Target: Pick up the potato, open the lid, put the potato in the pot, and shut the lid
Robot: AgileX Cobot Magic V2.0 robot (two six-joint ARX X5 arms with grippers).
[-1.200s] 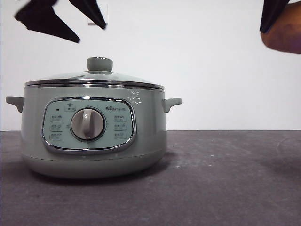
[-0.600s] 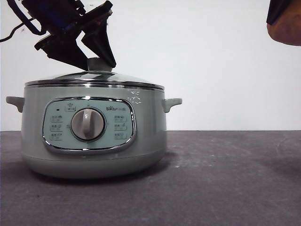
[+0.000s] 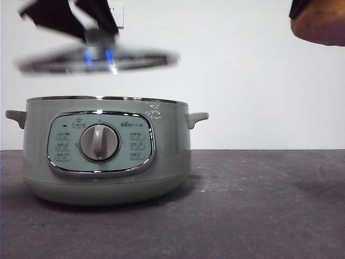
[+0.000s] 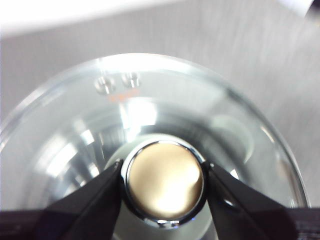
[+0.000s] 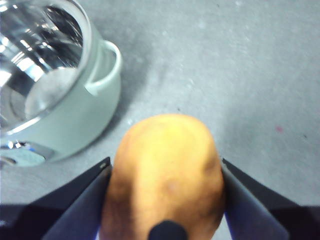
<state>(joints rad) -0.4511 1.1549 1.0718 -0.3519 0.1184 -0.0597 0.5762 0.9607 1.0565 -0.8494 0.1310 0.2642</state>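
Above the pot (image 3: pixel 108 156), the lid (image 3: pixel 97 59) is held by its knob (image 4: pixel 165 182) between the left gripper's (image 4: pixel 164 181) clenched jaws; beside, the potato (image 5: pixel 165 175) is clamped in the right gripper (image 5: pixel 165 172).

Pot (image 3: pixel 161 162), front view: control panel (image 3: pixel 99 143) carried a small brand mark beside the dial (image 3: pixel 99 142), reading roughly "Bear", fine print blurred. Small icons flanked the dial, too small to read. White marking near rim illegible. Lid (image 4: pixel 150 105): faint orange print, unreadable.
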